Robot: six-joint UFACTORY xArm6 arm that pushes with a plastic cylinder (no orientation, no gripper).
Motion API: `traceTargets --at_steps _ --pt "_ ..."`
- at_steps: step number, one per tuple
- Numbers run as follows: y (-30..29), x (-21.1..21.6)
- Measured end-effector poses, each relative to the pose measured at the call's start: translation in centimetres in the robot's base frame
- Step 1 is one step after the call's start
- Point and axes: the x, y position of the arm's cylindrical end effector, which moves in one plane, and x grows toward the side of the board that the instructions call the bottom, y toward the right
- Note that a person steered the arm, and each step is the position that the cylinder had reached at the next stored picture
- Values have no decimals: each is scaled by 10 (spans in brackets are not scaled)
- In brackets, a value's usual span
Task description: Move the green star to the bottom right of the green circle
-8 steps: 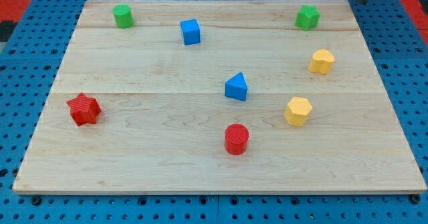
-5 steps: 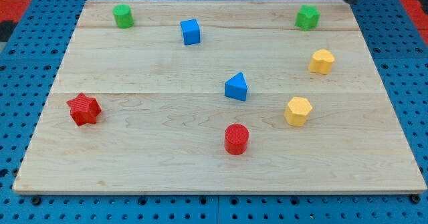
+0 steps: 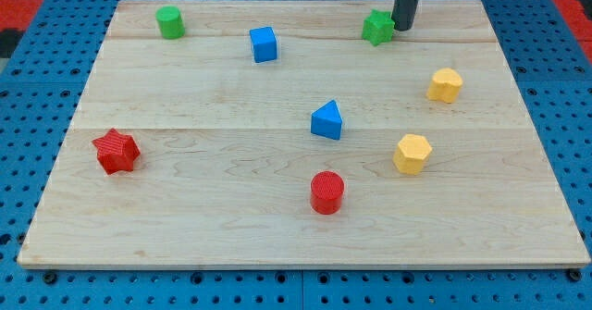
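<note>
The green star [image 3: 377, 28] lies near the board's top edge, right of centre. My tip [image 3: 402, 28] stands right against the star's right side. The green circle [image 3: 168, 21] sits at the board's top left, far to the left of the star. The blue cube [image 3: 264, 44] lies between them, a little lower.
A blue triangle [image 3: 326, 120] lies mid-board. Two yellow blocks [image 3: 445, 84] [image 3: 412, 153] lie at the right. A red circle [image 3: 326, 192] lies at the bottom centre and a red star [image 3: 116, 151] at the left. The wooden board [image 3: 185, 217] rests on a blue pegboard.
My tip has come in from the top right corner to the star's right side. The green star has slid left by about its own width.
</note>
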Motion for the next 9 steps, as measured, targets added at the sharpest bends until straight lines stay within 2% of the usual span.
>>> traceTargets --at_steps 5,6,8,9 --pt "13 -2" --pt "-49 7" --pt "-210 14" --pt "-241 16"
